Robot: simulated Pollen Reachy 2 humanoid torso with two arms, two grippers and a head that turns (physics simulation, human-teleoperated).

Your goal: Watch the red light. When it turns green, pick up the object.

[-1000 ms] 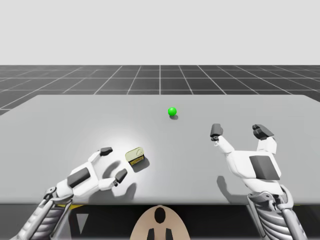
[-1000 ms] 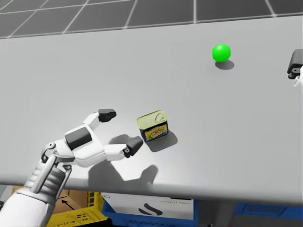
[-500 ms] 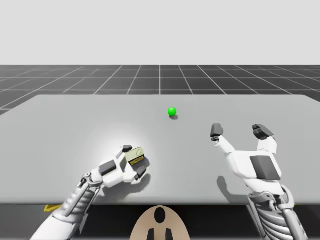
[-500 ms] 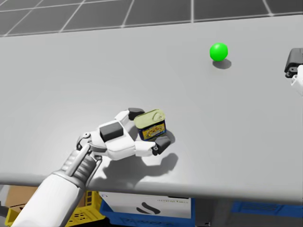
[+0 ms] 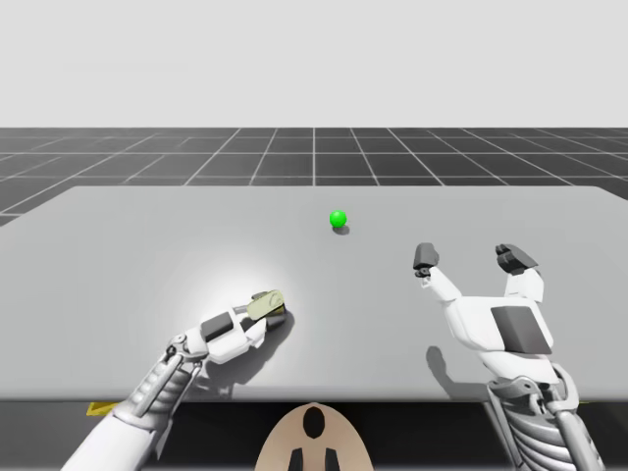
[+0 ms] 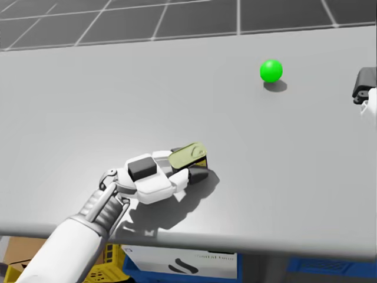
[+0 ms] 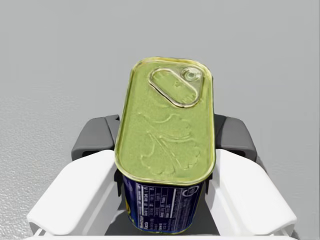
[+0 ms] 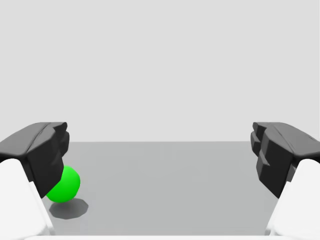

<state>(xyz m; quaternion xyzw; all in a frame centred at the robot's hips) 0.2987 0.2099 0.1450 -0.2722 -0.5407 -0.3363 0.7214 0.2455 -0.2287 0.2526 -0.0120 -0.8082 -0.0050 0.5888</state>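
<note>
The light (image 5: 339, 219) shows green, so the grasp is on: the left gripper (image 6: 187, 168) pinches the tin (image 7: 165, 125) from both sides, low over the bench (image 5: 147, 235) near its front edge. Next, I'd judge, comes a steady lift. The left arm (image 5: 157, 378) reaches forward, lying flat; the right gripper (image 5: 469, 257) stands wide and empty, well apart.

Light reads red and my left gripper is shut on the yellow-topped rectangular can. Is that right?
Not quite: the light is green, not red, as the head view shows. The rest holds: the left gripper is shut on the yellow-topped rectangular can, with a finger against each side in the left wrist view.
</note>
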